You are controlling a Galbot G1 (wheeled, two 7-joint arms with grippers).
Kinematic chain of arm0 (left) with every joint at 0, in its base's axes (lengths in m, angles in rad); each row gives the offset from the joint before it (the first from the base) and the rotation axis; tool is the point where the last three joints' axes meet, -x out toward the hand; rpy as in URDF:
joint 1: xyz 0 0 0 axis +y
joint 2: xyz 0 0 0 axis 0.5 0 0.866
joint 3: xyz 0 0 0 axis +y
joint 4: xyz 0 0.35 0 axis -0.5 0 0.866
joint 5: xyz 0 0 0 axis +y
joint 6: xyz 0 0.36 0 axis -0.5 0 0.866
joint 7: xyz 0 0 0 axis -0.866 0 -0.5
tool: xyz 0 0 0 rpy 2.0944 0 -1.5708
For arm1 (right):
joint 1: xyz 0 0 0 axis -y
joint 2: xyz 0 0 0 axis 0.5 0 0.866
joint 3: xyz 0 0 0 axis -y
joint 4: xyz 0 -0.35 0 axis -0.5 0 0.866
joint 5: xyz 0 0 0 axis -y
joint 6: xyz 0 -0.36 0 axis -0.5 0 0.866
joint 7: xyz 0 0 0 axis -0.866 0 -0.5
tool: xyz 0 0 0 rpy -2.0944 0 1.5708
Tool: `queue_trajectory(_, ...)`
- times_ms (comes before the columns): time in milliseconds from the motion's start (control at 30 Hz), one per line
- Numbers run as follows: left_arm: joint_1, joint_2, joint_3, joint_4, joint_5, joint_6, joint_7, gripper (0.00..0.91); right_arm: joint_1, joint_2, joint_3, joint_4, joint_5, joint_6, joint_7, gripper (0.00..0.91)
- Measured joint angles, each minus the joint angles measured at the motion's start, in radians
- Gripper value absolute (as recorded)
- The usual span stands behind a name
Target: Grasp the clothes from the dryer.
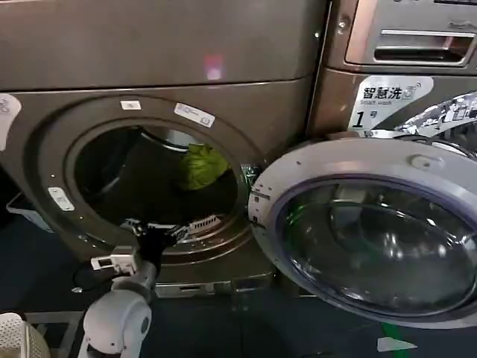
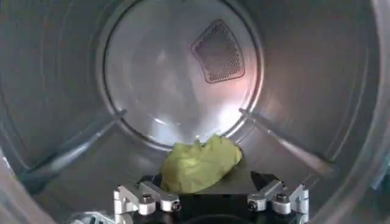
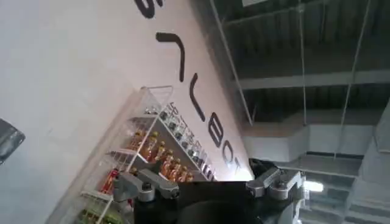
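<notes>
Clothes [image 1: 201, 165]: lime-green fabric, bunched into a soft crumpled mound, far smaller than the drum mouth, resting on the drum floor toward the rear wall. Dryer [image 1: 149, 52]: bronze-brown metallic front-loader with wide round porthole and brown ring. Silver-rimmed glass door [image 1: 373, 231] swung fully open to the right.

We seem to stand in a showroom or demo hall, with two bronze front-loaders side by side, the dryer [image 1: 149, 67] at 11 o'clock, plus a stocked display shelf [image 3: 152, 158], big wall lettering [image 3: 189, 91] and an open industrial ceiling.
</notes>
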Motion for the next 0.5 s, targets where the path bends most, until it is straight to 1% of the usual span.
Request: queue_trajectory(500, -0.006, -0.003, 0.002, 0.004, 0.000, 0.000, 0.000, 0.907, 0.003, 0.003, 0.000, 0.000, 0.000, 0.000, -0.003, 0.907)
